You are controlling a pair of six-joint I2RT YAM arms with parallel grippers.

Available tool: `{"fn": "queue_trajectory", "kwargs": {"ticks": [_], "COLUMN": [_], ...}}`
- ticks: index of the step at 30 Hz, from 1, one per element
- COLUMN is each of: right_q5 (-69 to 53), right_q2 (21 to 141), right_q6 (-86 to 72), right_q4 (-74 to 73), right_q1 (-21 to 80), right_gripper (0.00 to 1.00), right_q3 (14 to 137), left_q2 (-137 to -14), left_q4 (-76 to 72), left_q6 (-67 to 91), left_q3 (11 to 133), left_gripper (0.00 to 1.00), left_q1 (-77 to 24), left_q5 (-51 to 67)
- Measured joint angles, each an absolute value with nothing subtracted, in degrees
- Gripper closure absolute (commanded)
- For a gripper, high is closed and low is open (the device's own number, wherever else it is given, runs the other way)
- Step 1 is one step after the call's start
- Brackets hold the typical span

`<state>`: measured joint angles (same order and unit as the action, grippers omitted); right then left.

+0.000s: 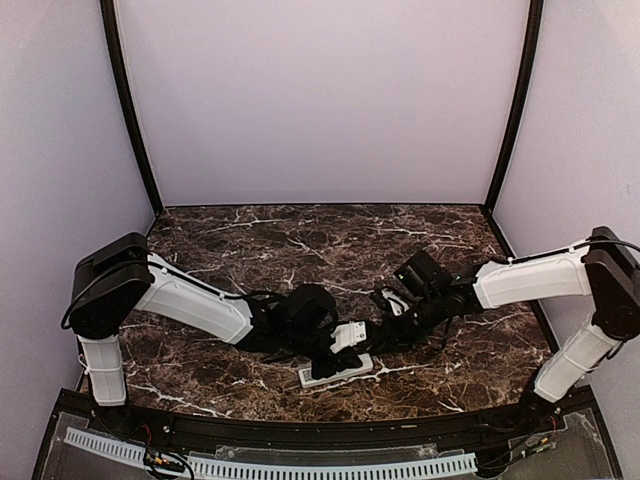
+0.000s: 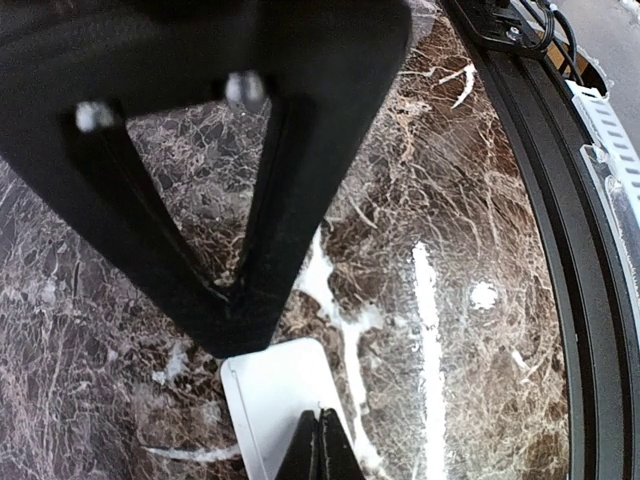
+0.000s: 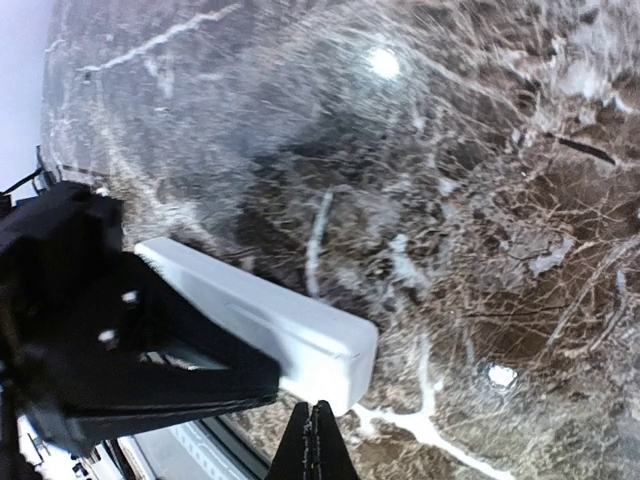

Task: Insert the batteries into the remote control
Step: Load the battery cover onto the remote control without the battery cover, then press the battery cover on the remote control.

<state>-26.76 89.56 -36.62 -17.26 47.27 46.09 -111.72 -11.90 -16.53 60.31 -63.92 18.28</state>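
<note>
The remote control (image 1: 335, 372) is a slim white bar lying near the table's front edge, with small dark buttons visible at one end. It also shows in the left wrist view (image 2: 275, 400) and the right wrist view (image 3: 290, 325). My left gripper (image 2: 320, 430) is shut, its tips over the remote's flat top. My right gripper (image 3: 315, 425) is shut, its tips at the remote's rounded end. In the top view the left gripper (image 1: 333, 350) and right gripper (image 1: 380, 332) meet above the remote. A small white piece (image 1: 348, 335) shows between them; I cannot tell what it is. The batteries are out of view.
The dark marble table (image 1: 300, 250) ends in a black raised rim (image 1: 300, 432) at the near edge, also in the left wrist view (image 2: 560, 250). A white perforated strip (image 1: 300, 468) lies beyond it. Pale walls close in the back and sides.
</note>
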Motion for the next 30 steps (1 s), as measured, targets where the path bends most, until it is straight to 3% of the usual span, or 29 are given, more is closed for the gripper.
{"fn": "queue_trajectory", "kwargs": {"ticks": [10, 21, 30], "right_q5": [-30.98, -38.41, -34.06], "right_q2": [84.55, 94.61, 87.99], "right_q6": [-39.99, -44.05, -43.31], "right_q4": [-12.10, 5.37, -4.36], "right_q1": [45.95, 45.74, 45.69], "right_gripper": [1.00, 1.00, 1.00], "right_q3": [42.98, 36.58, 38.87], "left_q2": [-111.66, -111.31, -110.78], "left_q4": [-12.49, -12.60, -12.82], "left_q6": [-16.49, -16.45, -16.43], "left_q3": [59.94, 59.42, 58.78], "left_gripper": [1.00, 1.00, 1.00], "left_q1": [-63.92, -63.92, -64.10], "left_q5": [18.41, 18.13, 17.43]}}
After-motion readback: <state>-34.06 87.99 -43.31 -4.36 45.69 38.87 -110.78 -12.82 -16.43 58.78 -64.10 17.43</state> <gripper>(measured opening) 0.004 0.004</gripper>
